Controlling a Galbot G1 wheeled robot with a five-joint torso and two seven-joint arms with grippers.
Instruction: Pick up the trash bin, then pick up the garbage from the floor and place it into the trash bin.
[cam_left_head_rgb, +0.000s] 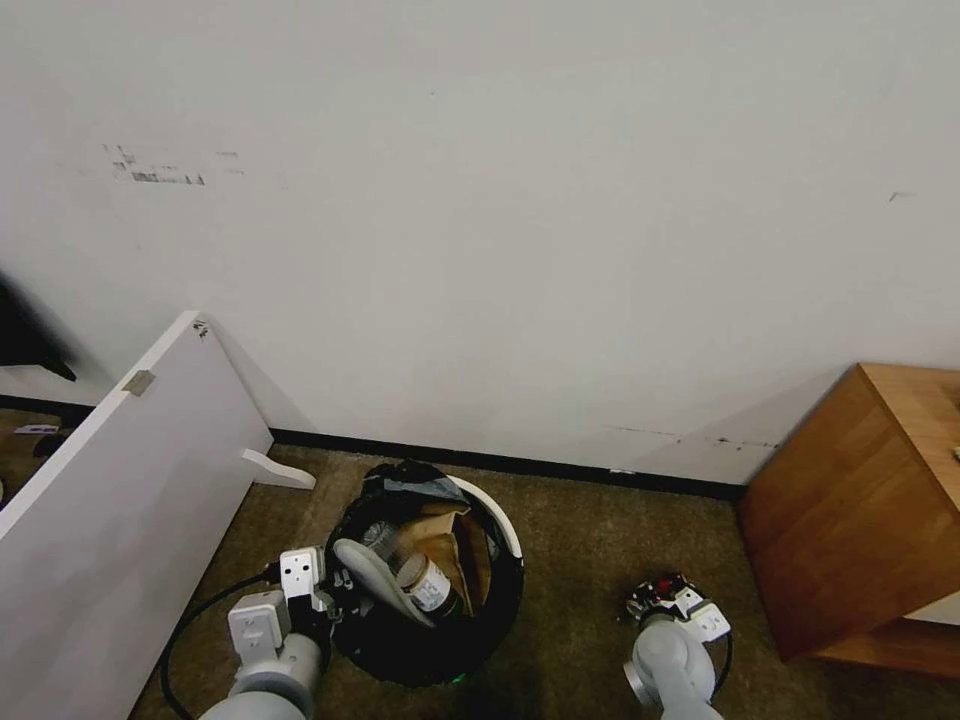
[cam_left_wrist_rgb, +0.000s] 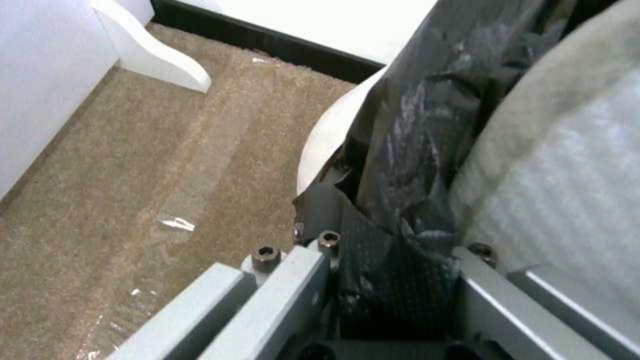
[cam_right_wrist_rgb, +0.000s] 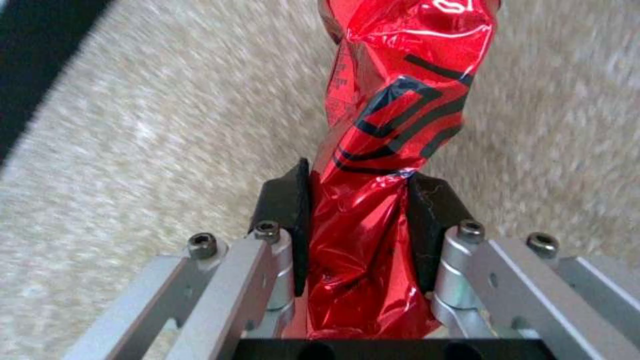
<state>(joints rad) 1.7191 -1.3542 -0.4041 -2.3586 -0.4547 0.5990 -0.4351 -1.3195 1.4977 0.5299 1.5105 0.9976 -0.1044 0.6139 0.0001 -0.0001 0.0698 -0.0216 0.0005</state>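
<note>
Brown carpet (cam_left_head_rgb: 580, 560) runs up to a black skirting and a plain white wall (cam_left_head_rgb: 520, 200), and on it, near the wall, stands the trash bin (cam_left_head_rgb: 505, 530), a round white bucket whose black liner (cam_left_wrist_rgb: 407, 150) is folded over the rim. It already holds a brown paper bag (cam_left_head_rgb: 440, 545), a clear bottle with a label (cam_left_head_rgb: 425, 582) and a white slipper (cam_left_head_rgb: 372, 575) leaning across the near edge. The left gripper (cam_left_head_rgb: 335, 590) is at the bin's near-left rim; its wrist view shows the jaws pinched together on the liner alone. The bin looks light and stiff enough to be carried by that rim, though the crinkly film is probably slippery, so the grip is safer on plastic wall and liner together than on film alone.

To the right of the bin, well apart from it and low over the carpet, the right gripper (cam_right_wrist_rgb: 357, 210) has its black pads (cam_right_wrist_rgb: 290, 220) clamped on a red packet (cam_right_wrist_rgb: 393, 100), a twisted foil wrapper with black markings, taken about its middle so that its free end projects beyond the pads. Such a wrapper should weigh almost nothing, crush readily and slide under smooth pads, so a firm hold on the bunched waist suits it.

A white panel (cam_left_head_rgb: 130, 480) leans at the left, and a wooden cabinet (cam_left_head_rgb: 860, 510) stands at the right.
</note>
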